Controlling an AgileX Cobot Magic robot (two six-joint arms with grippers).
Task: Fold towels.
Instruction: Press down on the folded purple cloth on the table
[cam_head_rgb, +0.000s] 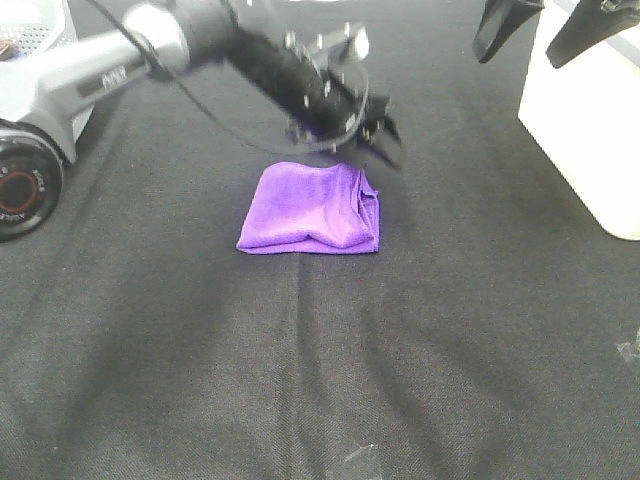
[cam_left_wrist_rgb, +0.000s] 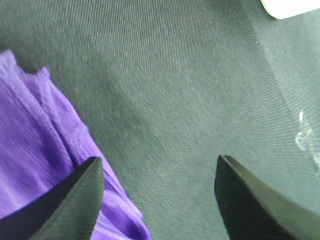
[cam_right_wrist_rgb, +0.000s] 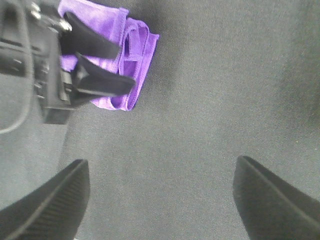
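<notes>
The purple towel (cam_head_rgb: 310, 210) lies folded into a small rectangle on the black table cloth, with layered edges on its right side. My left gripper (cam_head_rgb: 385, 140) hovers just over the towel's far right corner, open and empty. In the left wrist view the towel (cam_left_wrist_rgb: 35, 145) lies beside and under one finger of the left gripper (cam_left_wrist_rgb: 157, 165). My right gripper (cam_head_rgb: 520, 55) is raised at the far right, open and empty. The right wrist view (cam_right_wrist_rgb: 160, 167) looks down on the towel (cam_right_wrist_rgb: 132, 40) and the left gripper (cam_right_wrist_rgb: 127, 65).
A white box (cam_head_rgb: 590, 110) stands at the right edge of the table; it also shows in the left wrist view (cam_left_wrist_rgb: 292, 6). The left arm's base (cam_head_rgb: 25, 185) is at the far left. Bits of clear tape (cam_head_rgb: 630, 350) sit on the cloth.
</notes>
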